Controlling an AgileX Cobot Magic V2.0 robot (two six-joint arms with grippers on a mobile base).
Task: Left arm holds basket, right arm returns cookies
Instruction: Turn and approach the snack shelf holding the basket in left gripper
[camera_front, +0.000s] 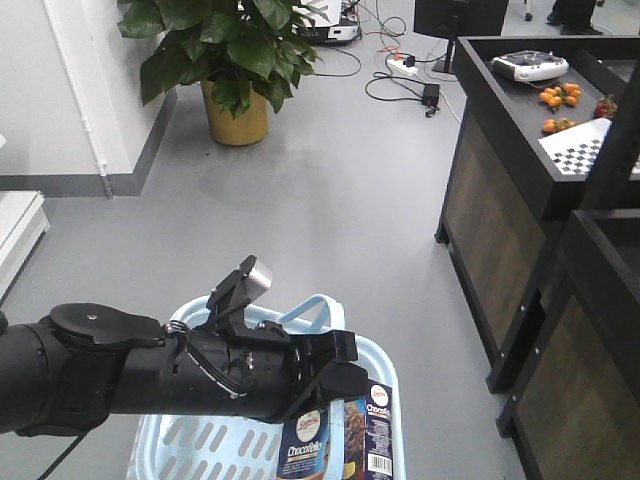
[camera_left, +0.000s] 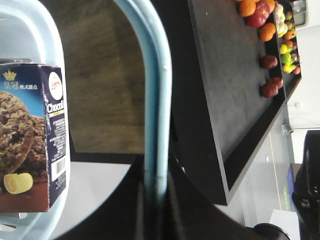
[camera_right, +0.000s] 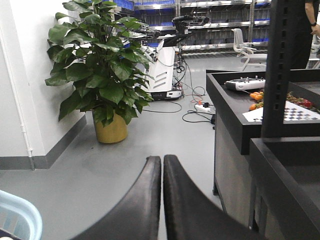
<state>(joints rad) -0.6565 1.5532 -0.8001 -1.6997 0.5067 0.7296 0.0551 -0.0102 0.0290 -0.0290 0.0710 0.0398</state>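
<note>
The bulky black left arm (camera_front: 105, 365) reaches in from the lower left. Its left hand (camera_left: 156, 182) is clamped on the loop handle (camera_left: 159, 100) of the light blue slotted plastic basket (camera_front: 195, 440), and the handle bar runs straight up between the dark fingers.

The dark brown and navy cardboard cookie box (camera_front: 345, 435) is inside the basket, at the corner nearest the hand, just beside the right-hand wall. It stands on end with its long axis running up and down. The white round logo is at the upper end, the cookie-picture face is turned towards the front camera, and the narrow barcode side faces the basket's right wall.

The right hand (camera_right: 162, 192) is apart from the box, its two black fingers pressed together with nothing between them. It is aimed across the grey floor at a leafy green plant in a yellow pot (camera_right: 111, 131). A black tabletop (camera_front: 520, 110) with small orange fruit (camera_front: 560, 96) stands to the right.
</note>
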